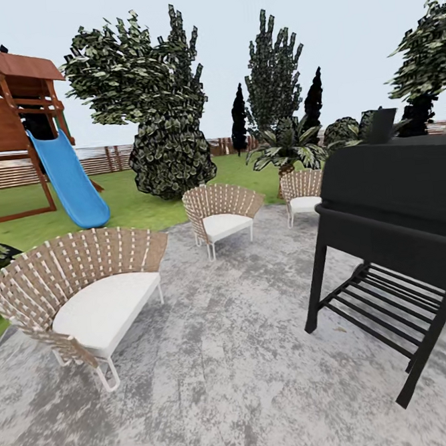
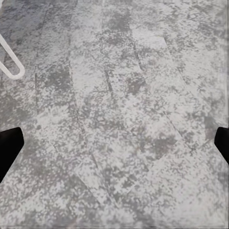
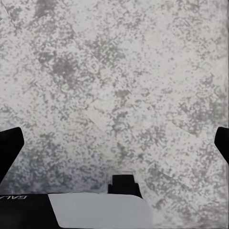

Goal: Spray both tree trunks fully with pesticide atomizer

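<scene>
1. Where the head view is taken, a grey mottled stone patio [image 1: 220, 357] is seen underfoot, with the garden lawn [image 1: 127, 203] beyond it.
2. Three woven chairs with white seats are set on the patio: a near one [image 1: 88, 294] at the left, a middle one [image 1: 221, 216] further back, a far one [image 1: 302, 193] partly hidden behind the grill.
3. A black grill [image 1: 392, 236] on a slatted stand is placed at the right, on the patio.
4. A wooden playset [image 1: 13, 112] with a blue slide [image 1: 68, 178] is seen on the lawn at the left; a slat fence [image 1: 104, 158] runs behind it.
5. Dark leafy trees [image 1: 163, 107] and a palm-like plant [image 1: 287, 147] are noted past the patio edge.
6. The left gripper [image 2: 114, 148] is seen in its wrist view with jaws wide apart, over bare patio; a white chair leg [image 2: 12, 64] lies near one corner.
7. The right gripper [image 3: 114, 148] is likewise spread, nothing held, over patio; part of the robot's body [image 3: 95, 210] is seen beneath.
8. The atomizer cannot be made out in any view; its place cannot be told.
</scene>
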